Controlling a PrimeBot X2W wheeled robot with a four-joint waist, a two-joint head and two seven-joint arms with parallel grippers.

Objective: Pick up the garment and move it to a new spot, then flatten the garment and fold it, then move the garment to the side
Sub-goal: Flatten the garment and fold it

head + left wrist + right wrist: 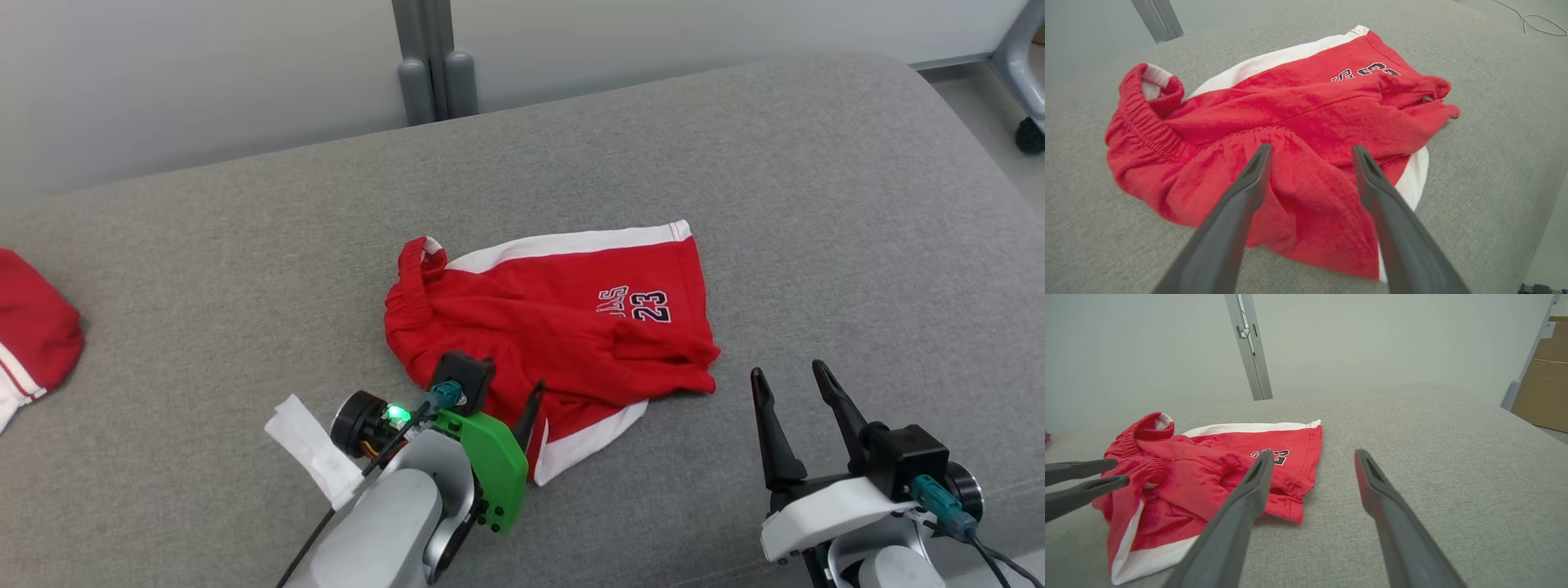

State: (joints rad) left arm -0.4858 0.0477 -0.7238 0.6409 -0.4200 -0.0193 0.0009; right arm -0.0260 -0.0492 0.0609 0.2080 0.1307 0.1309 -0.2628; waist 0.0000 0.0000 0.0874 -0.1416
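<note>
Head view: the red shorts lie bunched up in the middle of the grey cushion. They are not flat and not folded, so I think the job is just at the start. Picking up, moving, smoothing, folding and putting aside all look left to do. The left gripper hangs low over the near left part of the shorts, by the stretchy waist. Its jaws are wide open and hold nothing. The right gripper sits just right of the shorts, over bare cushion, fingers pointing far. Its jaws are wide open too, with nothing in them.
</note>
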